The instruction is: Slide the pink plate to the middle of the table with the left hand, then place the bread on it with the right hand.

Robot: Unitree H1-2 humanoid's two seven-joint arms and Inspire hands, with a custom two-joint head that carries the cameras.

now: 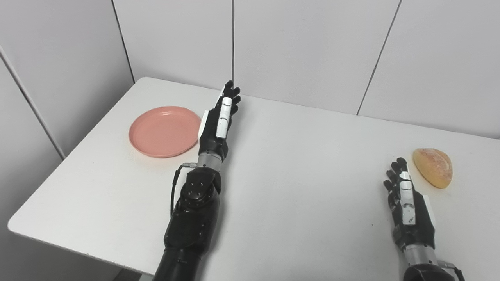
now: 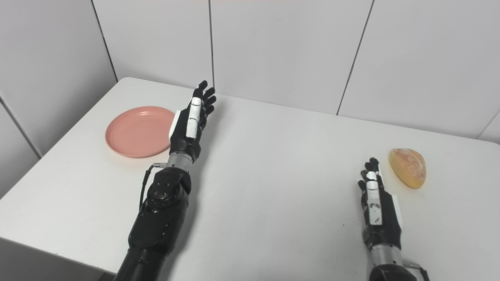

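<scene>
Toward the worktop's (image 1: 273, 187) far-left corner sits the smooth, round, shallow-rimmed pink plate (image 1: 164, 130), just beside the left hand (image 1: 216, 125), whose straight, empty fingers (image 1: 231, 91) should hook its rim and drag steadily, while the crusty domed bread (image 1: 433, 167) waits near the open right hand (image 1: 408, 207).

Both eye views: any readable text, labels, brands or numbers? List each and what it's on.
None readable in either view.
pink plate: plain, no marking.
bread: no label.
left hand and right hand: white panels, no print visible.
table: bare white, no writing.
</scene>
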